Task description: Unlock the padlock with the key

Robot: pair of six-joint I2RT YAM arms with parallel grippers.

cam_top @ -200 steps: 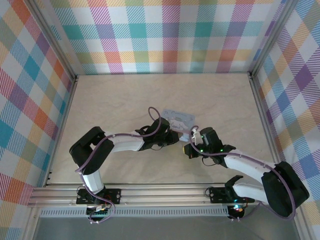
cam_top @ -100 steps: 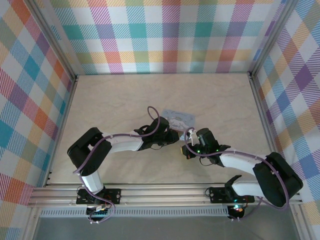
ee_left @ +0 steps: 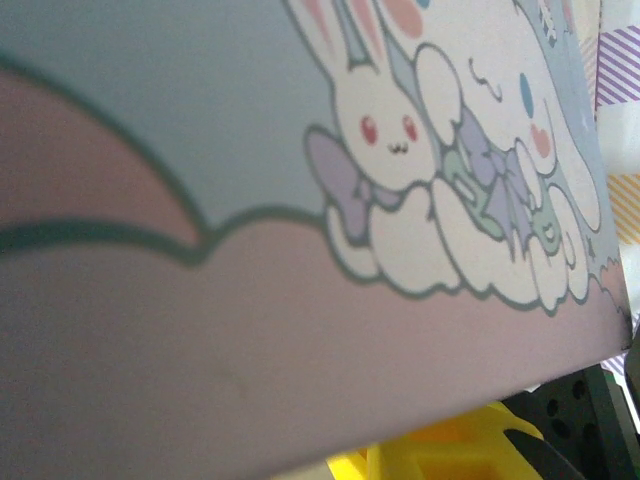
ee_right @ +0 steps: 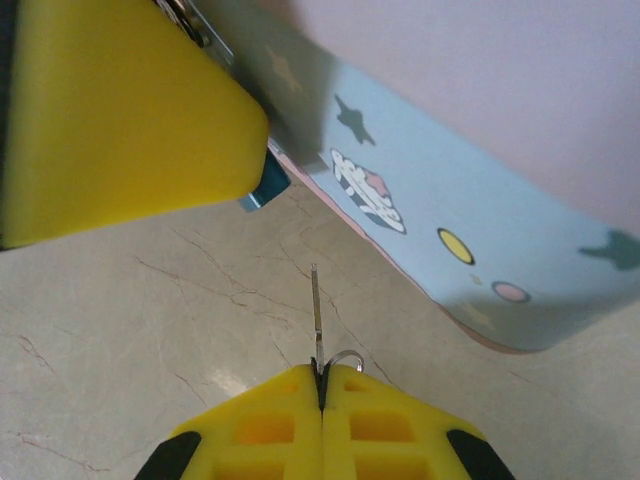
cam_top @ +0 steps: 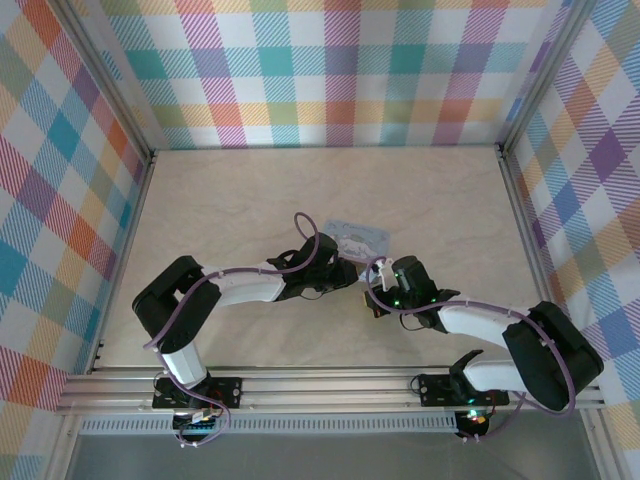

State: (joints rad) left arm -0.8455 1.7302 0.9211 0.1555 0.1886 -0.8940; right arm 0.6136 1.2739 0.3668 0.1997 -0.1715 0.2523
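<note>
Yellow pads of right gripper (ee_right: 320, 382) pinched tight on thin silver metal key (ee_right: 315, 300), blade pointing ahead. Tiny teal padlock (ee_right: 264, 188) ahead-left, tucked against left gripper's yellow finger (ee_right: 130, 110); left grip: can't tell. Align blade to keyway, creep in.

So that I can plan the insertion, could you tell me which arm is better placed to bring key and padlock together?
Right. The right tool is shut on the key, whose blade points roughly toward the padlock peeking out by the left tool's finger.
</note>
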